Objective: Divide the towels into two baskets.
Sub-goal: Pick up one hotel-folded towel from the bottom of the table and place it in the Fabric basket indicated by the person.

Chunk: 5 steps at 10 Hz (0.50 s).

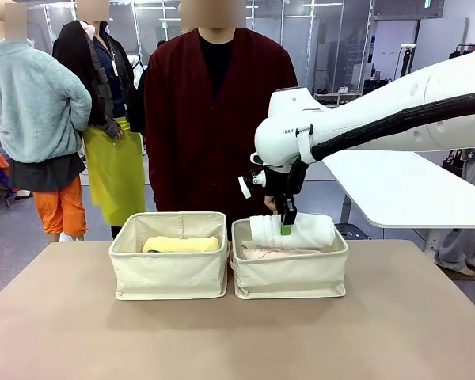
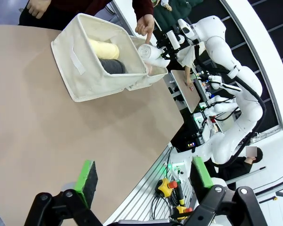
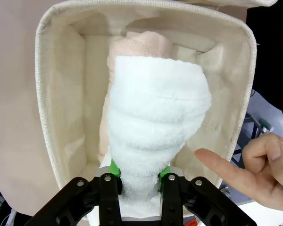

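My right gripper holds the white towel just above the right basket. In the right wrist view its green pads pinch the near end of the white towel, which hangs over the pale pink towel lying in that basket. The left basket holds the pale yellow towel. In the left wrist view the dark grey towel lies beside the yellow one. My left gripper stands open over bare table, far from the baskets.
A person in a dark red top stands behind the baskets, one hand pointing at the right basket's rim, close to my right gripper. The brown table is bare in front of the baskets.
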Available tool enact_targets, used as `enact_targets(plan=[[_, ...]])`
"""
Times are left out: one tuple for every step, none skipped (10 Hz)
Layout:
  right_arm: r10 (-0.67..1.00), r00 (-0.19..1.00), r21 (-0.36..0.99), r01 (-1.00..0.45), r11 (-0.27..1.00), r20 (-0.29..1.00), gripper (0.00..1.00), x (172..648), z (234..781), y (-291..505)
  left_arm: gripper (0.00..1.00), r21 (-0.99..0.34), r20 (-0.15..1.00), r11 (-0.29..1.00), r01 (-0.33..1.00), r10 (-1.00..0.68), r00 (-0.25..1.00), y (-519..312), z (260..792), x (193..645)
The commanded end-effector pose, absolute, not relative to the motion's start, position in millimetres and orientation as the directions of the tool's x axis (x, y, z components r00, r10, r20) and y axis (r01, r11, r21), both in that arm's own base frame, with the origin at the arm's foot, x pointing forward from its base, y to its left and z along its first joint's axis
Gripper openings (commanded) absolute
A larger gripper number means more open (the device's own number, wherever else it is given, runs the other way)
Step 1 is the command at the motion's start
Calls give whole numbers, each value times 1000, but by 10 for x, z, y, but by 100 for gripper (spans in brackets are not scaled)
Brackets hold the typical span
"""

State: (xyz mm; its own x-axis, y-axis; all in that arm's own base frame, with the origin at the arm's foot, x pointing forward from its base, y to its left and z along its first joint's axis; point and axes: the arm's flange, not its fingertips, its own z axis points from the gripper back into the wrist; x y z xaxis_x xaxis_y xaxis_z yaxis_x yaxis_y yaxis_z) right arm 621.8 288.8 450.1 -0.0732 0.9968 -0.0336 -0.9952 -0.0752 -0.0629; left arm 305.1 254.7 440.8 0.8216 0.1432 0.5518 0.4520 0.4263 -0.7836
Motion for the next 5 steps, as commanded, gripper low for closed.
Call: enact_targets(plan=[[997,-72,-44,-996,-72,-13,55,6245,4558,2877,100,-781,553,426,457,131,823,2555,4434,2991],[997,-76,-44,-996,-76,-10,70,6236,4563,2877,100,-781,553,426,457,131,823,2555,4434,2991],[997,-79,-48,-996,-79,-13,86,6214,4573,2886,100,-781,553,426,457,131,823,2555,4434,2991],[996,-84,-51,-995,-85,-19,100,6185,4581,2896,100,-781,553,426,457,131,823,2555,4434,2991],[996,-84,-52,-995,-85,-25,100,6165,4585,2902,100,-781,553,426,457,131,823,2555,4434,2991]])
